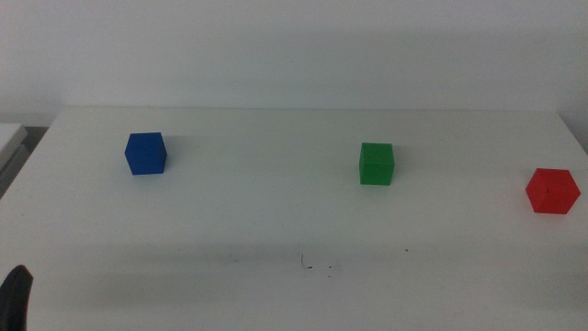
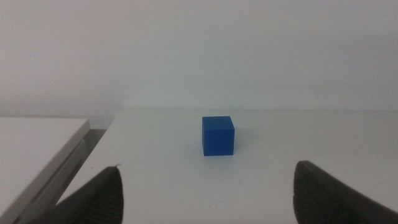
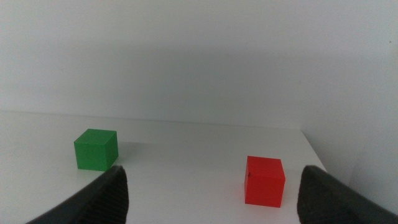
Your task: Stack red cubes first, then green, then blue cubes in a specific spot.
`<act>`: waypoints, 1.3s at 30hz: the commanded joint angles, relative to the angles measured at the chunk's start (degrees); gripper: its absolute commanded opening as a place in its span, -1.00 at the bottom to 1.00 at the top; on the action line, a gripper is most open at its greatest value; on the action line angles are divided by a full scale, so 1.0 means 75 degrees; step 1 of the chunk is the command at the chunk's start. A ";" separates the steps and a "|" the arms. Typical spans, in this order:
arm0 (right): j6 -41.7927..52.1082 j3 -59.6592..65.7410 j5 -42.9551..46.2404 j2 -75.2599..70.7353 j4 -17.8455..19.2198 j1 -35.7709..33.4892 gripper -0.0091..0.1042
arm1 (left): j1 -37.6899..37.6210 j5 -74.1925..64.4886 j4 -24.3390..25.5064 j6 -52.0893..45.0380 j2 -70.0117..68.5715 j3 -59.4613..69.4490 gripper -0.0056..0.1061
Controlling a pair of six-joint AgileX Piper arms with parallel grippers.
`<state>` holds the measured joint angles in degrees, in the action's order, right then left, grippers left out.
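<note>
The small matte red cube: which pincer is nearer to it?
Right. The right pincer faces the small matte red cube close ahead; the left pincer faces the blue cube across the table.

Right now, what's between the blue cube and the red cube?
The green cube sits between the blue cube and the red cube, all apart, in the middle view.

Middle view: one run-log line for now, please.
stack: none | red cube, green cube, blue cube: apart | marked spot: bare | left pincer, right pincer: open

Each hand (image 2: 205,193) (image 3: 211,196) has two dark, matte jaws with rounded, tapering tips.
</note>
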<state>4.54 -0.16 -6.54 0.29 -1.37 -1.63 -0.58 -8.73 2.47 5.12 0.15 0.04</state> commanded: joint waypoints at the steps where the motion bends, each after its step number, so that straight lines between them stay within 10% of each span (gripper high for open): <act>1: 0.0021 0.0021 0.0060 -0.0038 0.0042 -0.0009 0.70 | 0.0003 0.0049 0.0015 0.0112 -0.0020 -0.0005 0.78; 16: -0.1622 -0.1045 -0.0874 0.0967 -0.0038 -0.0009 0.70 | 0.0003 0.0064 0.0015 0.0096 -0.0020 -0.0005 0.78; 26: -0.1622 -0.6403 -0.7118 0.5064 -0.0038 -0.0009 0.70 | 0.0003 0.0064 0.0015 0.0096 -0.0020 -0.0005 0.78; 39: -0.1664 -0.7395 -0.7300 0.5911 -0.0307 -0.0009 0.70 | 0.0003 0.0064 0.0015 0.0096 -0.0020 -0.0005 0.78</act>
<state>-7.83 -55.16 -60.37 44.46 -3.48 -1.63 -0.58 -8.73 2.47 5.12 0.15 0.04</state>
